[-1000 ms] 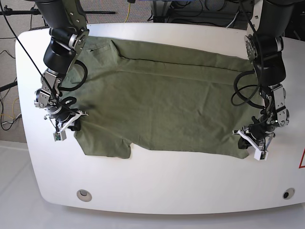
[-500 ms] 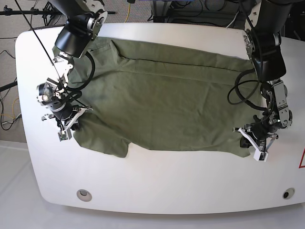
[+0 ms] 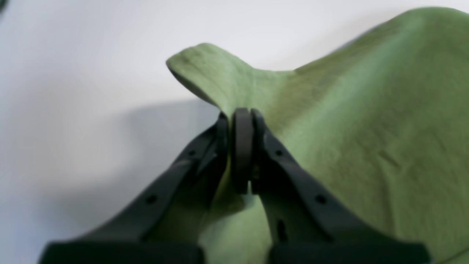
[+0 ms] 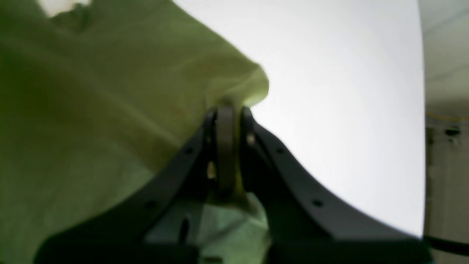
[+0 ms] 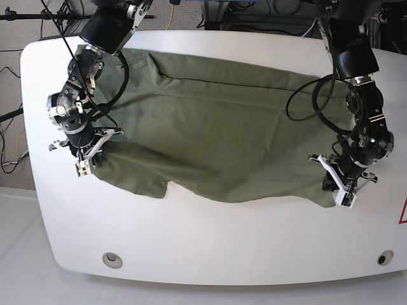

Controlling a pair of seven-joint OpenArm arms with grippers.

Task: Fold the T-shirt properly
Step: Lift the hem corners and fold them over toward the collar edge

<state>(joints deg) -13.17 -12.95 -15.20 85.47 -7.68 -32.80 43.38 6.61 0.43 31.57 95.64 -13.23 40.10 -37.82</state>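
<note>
T-shirt (image 5: 222,136): olive green, spread across white table (image 5: 210,241), near edge raised at both gripped corners.
Left gripper (image 3: 240,121): jaws pressed together, pinching a fold of cloth at the shirt's corner.
Right gripper (image 4: 227,113): jaws clamped on the opposite corner's hem.

T-shirt (image 5: 216,133) near edge: lifted, pulled inward | both claws: raised
</note>
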